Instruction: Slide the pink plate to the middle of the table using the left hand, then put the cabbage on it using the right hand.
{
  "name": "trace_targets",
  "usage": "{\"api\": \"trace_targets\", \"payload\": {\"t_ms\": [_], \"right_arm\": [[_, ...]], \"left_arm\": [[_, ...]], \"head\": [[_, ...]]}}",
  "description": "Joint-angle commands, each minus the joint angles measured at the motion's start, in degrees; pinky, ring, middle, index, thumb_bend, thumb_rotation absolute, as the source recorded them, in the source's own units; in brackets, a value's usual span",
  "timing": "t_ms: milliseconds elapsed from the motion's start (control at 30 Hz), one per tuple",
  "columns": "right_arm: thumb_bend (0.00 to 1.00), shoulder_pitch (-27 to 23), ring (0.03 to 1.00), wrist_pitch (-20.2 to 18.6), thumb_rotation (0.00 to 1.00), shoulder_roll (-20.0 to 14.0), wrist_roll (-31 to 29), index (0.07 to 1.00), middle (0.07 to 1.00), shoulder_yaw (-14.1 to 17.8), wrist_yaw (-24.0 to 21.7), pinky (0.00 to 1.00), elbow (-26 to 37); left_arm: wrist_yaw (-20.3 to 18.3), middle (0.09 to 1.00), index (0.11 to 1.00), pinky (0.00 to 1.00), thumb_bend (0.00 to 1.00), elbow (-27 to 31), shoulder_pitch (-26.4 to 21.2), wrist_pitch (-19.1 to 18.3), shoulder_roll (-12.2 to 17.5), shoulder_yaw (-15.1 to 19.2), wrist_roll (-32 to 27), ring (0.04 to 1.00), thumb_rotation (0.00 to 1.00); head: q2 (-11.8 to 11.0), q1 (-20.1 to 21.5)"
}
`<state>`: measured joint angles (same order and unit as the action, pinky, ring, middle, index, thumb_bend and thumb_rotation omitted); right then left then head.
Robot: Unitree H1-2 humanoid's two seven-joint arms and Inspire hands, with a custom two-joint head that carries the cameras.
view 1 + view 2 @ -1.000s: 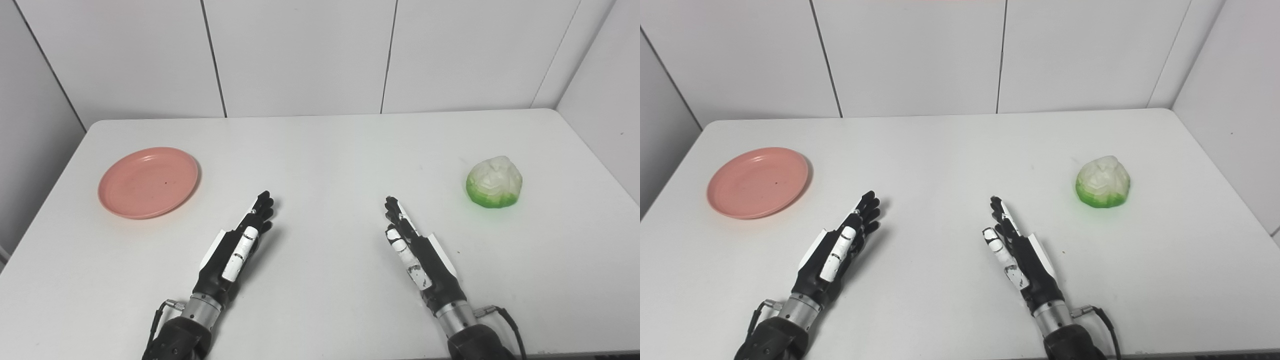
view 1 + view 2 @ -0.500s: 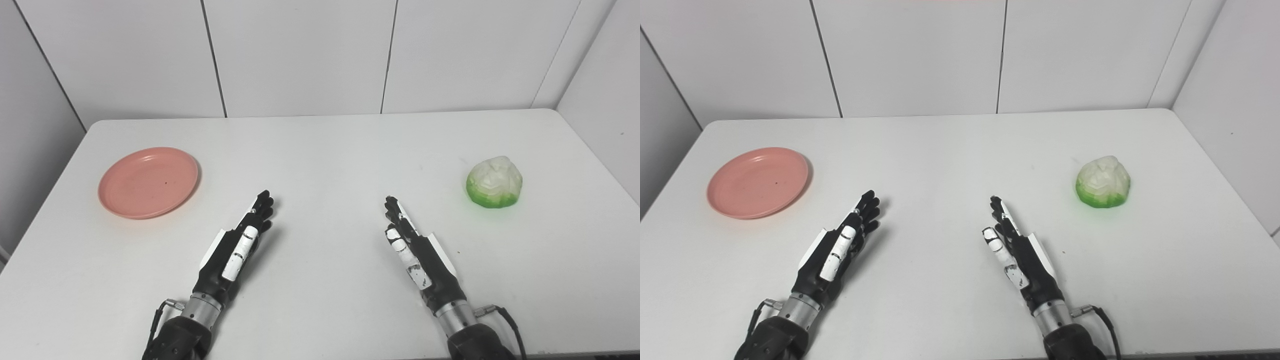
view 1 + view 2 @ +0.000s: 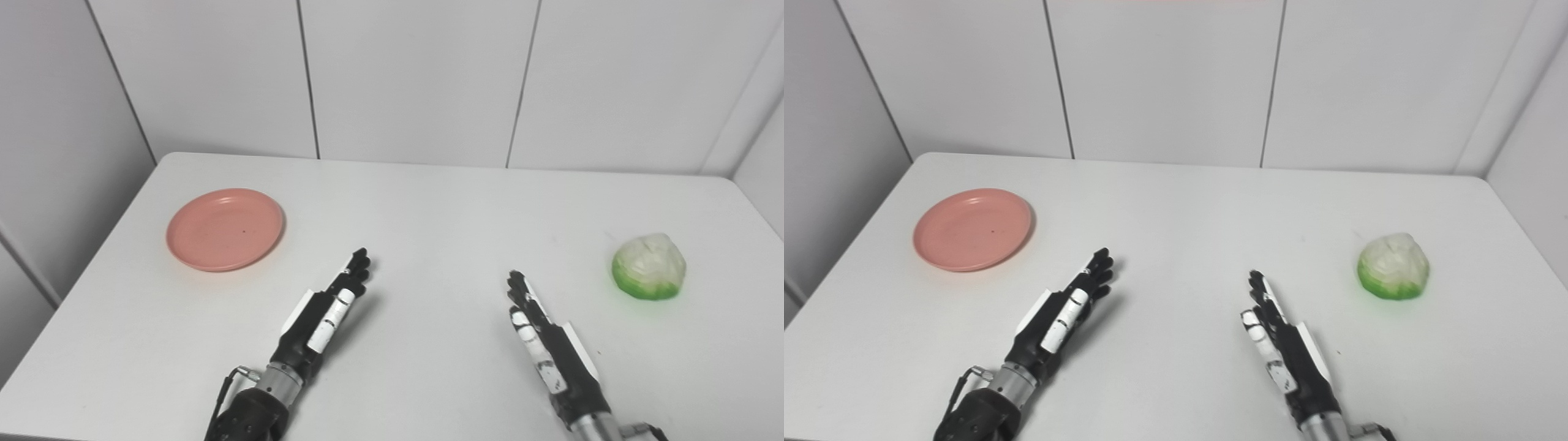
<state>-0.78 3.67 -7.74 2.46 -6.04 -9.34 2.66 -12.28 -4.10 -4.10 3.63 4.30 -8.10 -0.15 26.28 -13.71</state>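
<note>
A white counter (image 3: 429, 208) fills most of the frame, backed by pale wall panels (image 3: 416, 73) along the upper part of the picture. The pink plate (image 3: 225, 229) lies flat on the counter in the left half of the frame, toward the counter's left edge and well away from its middle; nothing rests on it. The cabbage (image 3: 649, 266), whitish on top and green around its base, sits on the counter at the right side of the frame, near the right edge and well apart from the plate. Both arms come in from the bottom edge. The left hand (image 3: 321, 309) lies low over the counter at lower centre-left, its fingers stretched straight out and close side by side, pointing toward the upper right; it holds nothing and is apart from the plate, which lies up and to its left. The right hand (image 3: 545, 343) is at lower centre-right, likewise extended with fingers straight, thumb side up, empty, pointing up the frame, with the cabbage up and to its right, untouched.
</note>
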Motion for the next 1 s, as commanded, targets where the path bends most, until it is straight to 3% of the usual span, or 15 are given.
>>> {"api": "trace_targets", "payload": {"t_ms": [0, 200, 333, 433, 667, 967], "right_arm": [[0.27, 0.66, 0.995, 3.80, 1.00, -1.38, -1.19, 1.000, 1.000, 1.09, -0.54, 0.99, -3.22], [0.22, -0.54, 1.000, 6.57, 1.00, -2.31, -6.18, 1.000, 1.000, 1.96, -3.32, 1.00, -7.10], [0.13, -1.02, 1.000, 6.99, 1.00, -2.35, -8.30, 1.000, 1.000, 2.36, -4.33, 1.00, -8.26], [0.14, -1.44, 1.000, 7.98, 1.00, -2.56, -9.14, 1.000, 1.000, 2.49, -4.95, 1.00, -9.44], [0.14, -1.07, 1.000, 4.46, 1.00, -2.25, -10.39, 1.000, 1.000, 2.82, -5.29, 1.00, -7.36], [0.15, -1.46, 1.000, 5.03, 1.00, -2.03, -9.21, 1.000, 1.000, 2.65, -4.88, 1.00, -7.99]], "left_arm": [[1.19, 1.000, 0.999, 0.98, 0.52, -6.37, 2.24, 0.18, -2.63, -1.67, 1.00, 0.995, 1.00], [2.83, 0.995, 0.989, 0.98, 0.51, -9.56, 0.87, 1.07, -4.89, -1.99, 3.25, 0.989, 1.00], [3.19, 0.995, 0.992, 0.98, 0.53, -10.79, 0.17, 0.92, -5.77, -2.04, 3.92, 0.996, 1.00], [3.29, 0.998, 0.994, 0.99, 0.55, -11.42, -0.16, 1.04, -6.25, -2.00, 4.34, 1.000, 1.00], [4.03, 1.000, 1.000, 0.99, 0.54, -11.46, -0.30, 0.28, -6.93, -2.23, 5.39, 1.000, 1.00], [3.83, 1.000, 1.000, 1.00, 0.55, -11.80, -0.59, 1.02, -6.85, -1.91, 4.91, 1.000, 1.00]], "head": [[-1.12, -2.22], [-3.88, -7.24], [-4.88, -9.44], [-5.36, -10.54], [-5.36, -10.96], [-5.33, -10.75]]}}
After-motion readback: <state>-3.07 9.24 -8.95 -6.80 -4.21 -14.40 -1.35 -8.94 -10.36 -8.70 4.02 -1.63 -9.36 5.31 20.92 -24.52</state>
